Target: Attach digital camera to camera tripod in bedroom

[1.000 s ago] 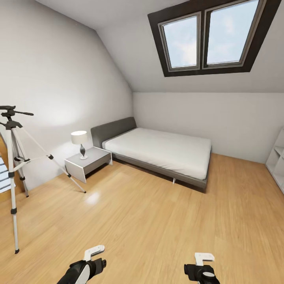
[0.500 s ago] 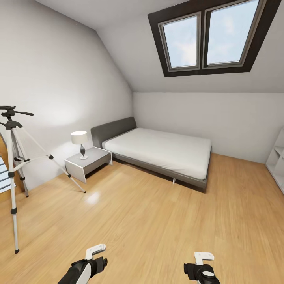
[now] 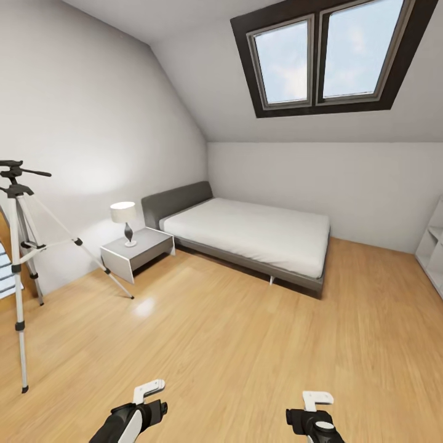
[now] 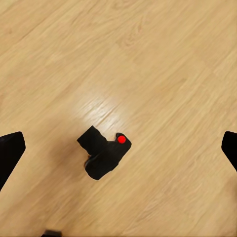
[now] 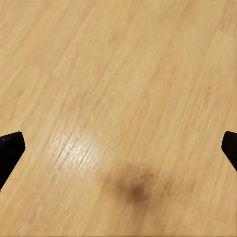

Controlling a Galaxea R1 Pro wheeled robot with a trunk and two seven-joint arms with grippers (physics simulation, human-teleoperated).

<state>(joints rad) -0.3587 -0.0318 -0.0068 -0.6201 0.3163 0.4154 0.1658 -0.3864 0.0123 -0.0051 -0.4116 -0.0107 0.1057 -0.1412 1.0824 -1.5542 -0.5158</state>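
The digital camera (image 4: 103, 157), a small black body with a red dot on top, lies on the wood floor in the left wrist view. It sits well below my left gripper (image 4: 120, 150), between its wide-spread fingertips (image 4: 10, 154), and the gripper is open and apart from it. The camera tripod (image 3: 19, 246) stands at the far left of the bedroom, silver legs spread and black head with a pan handle on top. My right gripper (image 5: 120, 148) is open over bare floor. Both arms show low in the head view: left (image 3: 138, 412) and right (image 3: 314, 418).
A grey low bed (image 3: 246, 237) with a white mattress stands against the far wall. A grey nightstand (image 3: 136, 252) with a lamp (image 3: 125, 221) is beside it. A white shelf (image 3: 432, 252) is at the right edge. A skylight (image 3: 326, 55) sits in the sloped ceiling. Open wood floor (image 3: 246, 344) lies ahead.
The whole head view has shifted slightly, so the camera moved a little. Both arms sit a touch higher in the picture. Nothing in the room has moved.
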